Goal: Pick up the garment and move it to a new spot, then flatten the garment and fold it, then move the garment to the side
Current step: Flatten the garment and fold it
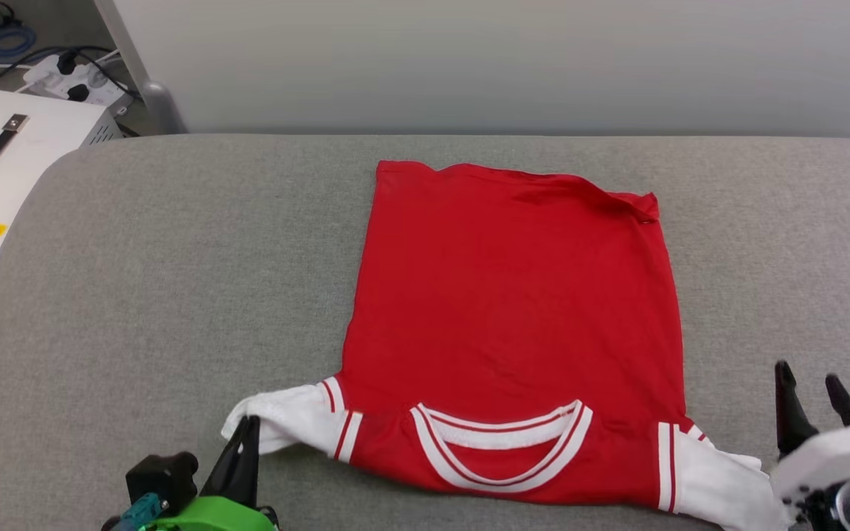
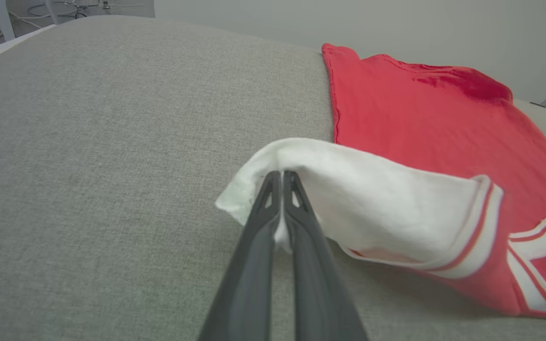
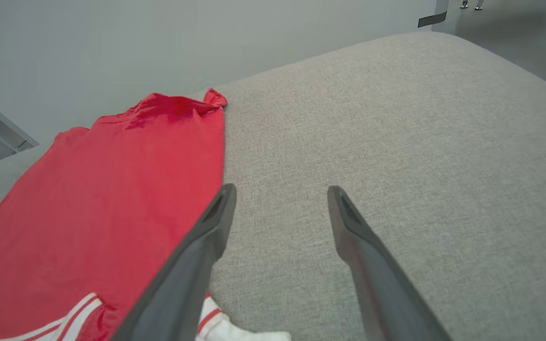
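Between left fingers (image 2: 256, 237), garment (image 2: 377, 199) sleeve

I read this as a lab or test room: a white equipment case (image 1: 26, 140) with a carry handle, a loaded power strip (image 1: 74, 77) and coiled blue cable (image 1: 4, 37) on the floor, a bare wall (image 1: 506, 66), and a cloth-covered bench (image 1: 137, 295).

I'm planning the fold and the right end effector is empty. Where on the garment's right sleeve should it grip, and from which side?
Probably the right sleeve's white outer edge, lying loose past the garment's red body. Come in low from the robot's right, where the open right end effector stands; the left end effector pinches the left sleeve likewise.
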Available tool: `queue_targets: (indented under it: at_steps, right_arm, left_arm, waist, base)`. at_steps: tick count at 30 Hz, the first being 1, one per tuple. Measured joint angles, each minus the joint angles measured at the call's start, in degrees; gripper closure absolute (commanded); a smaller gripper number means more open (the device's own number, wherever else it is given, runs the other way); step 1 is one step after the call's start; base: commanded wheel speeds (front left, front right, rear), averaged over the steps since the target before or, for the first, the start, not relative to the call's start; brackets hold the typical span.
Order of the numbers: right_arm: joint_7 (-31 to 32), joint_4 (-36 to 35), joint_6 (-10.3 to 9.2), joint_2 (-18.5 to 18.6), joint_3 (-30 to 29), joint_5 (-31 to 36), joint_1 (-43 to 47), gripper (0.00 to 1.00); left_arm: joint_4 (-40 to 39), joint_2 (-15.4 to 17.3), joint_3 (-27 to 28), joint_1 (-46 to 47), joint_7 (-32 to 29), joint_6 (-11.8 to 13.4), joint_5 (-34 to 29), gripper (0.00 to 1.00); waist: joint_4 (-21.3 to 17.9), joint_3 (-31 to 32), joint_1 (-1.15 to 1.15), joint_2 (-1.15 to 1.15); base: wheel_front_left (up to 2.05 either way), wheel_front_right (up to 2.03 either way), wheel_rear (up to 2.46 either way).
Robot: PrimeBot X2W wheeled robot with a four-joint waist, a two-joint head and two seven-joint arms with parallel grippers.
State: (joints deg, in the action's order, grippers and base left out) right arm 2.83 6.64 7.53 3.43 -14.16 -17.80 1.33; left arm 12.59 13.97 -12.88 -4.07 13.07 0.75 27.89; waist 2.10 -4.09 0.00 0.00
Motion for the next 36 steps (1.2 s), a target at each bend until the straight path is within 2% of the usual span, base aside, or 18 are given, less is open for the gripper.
queue_targets:
  at_steps: [3,8,20,26,32,33,34,36]
  right_arm:
    - [1.16,4.63,0.00,0.91,0.10,0.18,-7.32,0.00]
    - [5.46,13.04,0.00,5.77,1.83,0.29,-18.64,0.00]
    - [25.95,31.71,0.00,14.99,7.31,-2.56,-45.31,0.00]
    - [30.04,37.64,0.00,18.38,9.79,-1.90,-52.14,0.00]
    - [34.98,41.01,-0.04,19.34,14.55,-3.10,-54.40,0.00]
    - [38.23,41.63,-0.03,19.92,15.16,-4.90,-55.71,0.58]
    - [39.45,41.74,-0.03,20.17,15.22,-5.72,-56.10,1.00]
    - [41.52,41.74,-0.07,20.87,15.30,-7.05,-56.85,1.00]
  left_arm:
    - [-0.92,-0.35,-0.69,2.14,0.03,-0.01,-0.77,1.00]
    - [-2.13,-1.79,-2.02,6.39,0.57,-0.56,-1.32,1.00]
    - [-3.87,-6.27,-3.94,14.50,1.59,-3.50,-4.32,1.00]
    - [-5.23,-7.93,-4.12,17.38,1.59,-5.15,-5.68,1.00]
    - [-5.69,-9.03,-3.55,17.84,1.59,-6.15,-6.97,1.00]
    - [-5.45,-9.23,-3.36,17.87,1.59,-6.54,-7.45,1.00]
    - [-5.38,-9.32,-3.31,17.88,1.59,-6.58,-7.58,1.00]
    - [-5.12,-9.61,-3.25,17.91,1.59,-6.67,-7.92,1.00]
  waist:
    - [0.94,-0.82,0.00,0.00]
    - [2.99,-2.93,0.00,0.00]
    - [8.62,-11.87,0.01,0.00]
    - [11.28,-16.83,0.01,0.00]
    - [13.26,-21.03,0.01,0.00]
    - [13.70,-22.07,0.00,0.00]
    - [13.83,-22.37,0.00,0.00]
    - [14.07,-22.78,0.01,0.00]
  base:
    - [0.00,0.00,0.00]
    - [0.00,0.00,0.00]
    - [0.00,0.00,0.00]
    - [0.00,0.00,0.00]
    - [0.00,0.00,0.00]
    - [0.00,0.00,0.00]
    - [0.00,0.00,0.00]
    - [0.00,0.00,0.00]
